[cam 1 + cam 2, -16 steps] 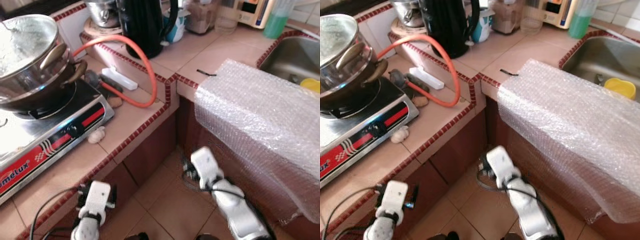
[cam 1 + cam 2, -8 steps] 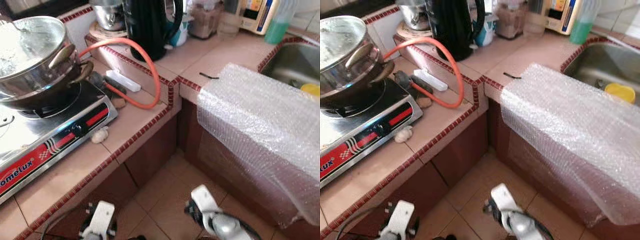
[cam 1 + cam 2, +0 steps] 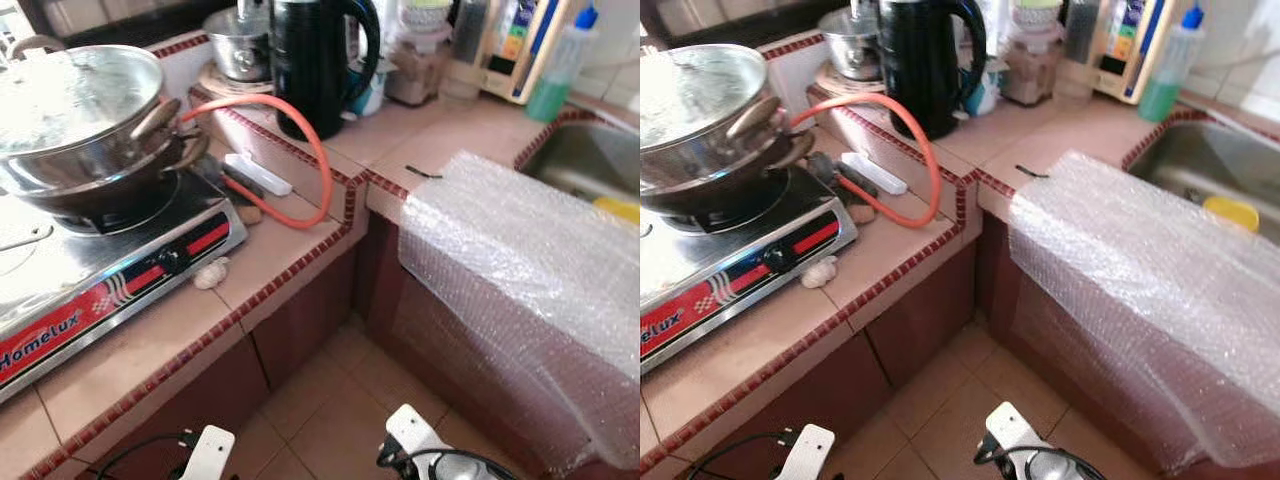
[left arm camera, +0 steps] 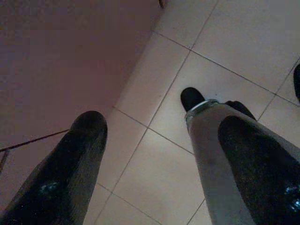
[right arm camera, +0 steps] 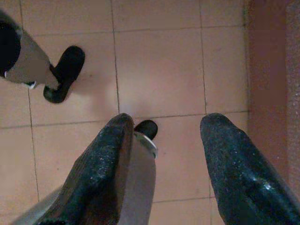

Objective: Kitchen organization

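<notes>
Our arms have dropped lower since a second ago; left gripper (image 4: 154, 154) and right gripper (image 5: 164, 154) hang over the floor, fingers apart, holding nothing. The bubble wrap (image 3: 520, 260) drapes the table's front edge beside the sink (image 3: 1200, 165); nothing is in hand.

arms: both lowered toward floor | camera: tilted up along counter (image 3: 300, 250)

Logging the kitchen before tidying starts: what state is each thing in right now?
Steel wok: sitting on the stove burner.
Orange gas hose: looped across the counter.
Black electric kettle: upright, lid shut.
Bubble wrap sheet: draped over the counter edge.
Green soap bottle: upright, capped.
Left gripper: open, empty.
Right gripper: open, empty.
</notes>
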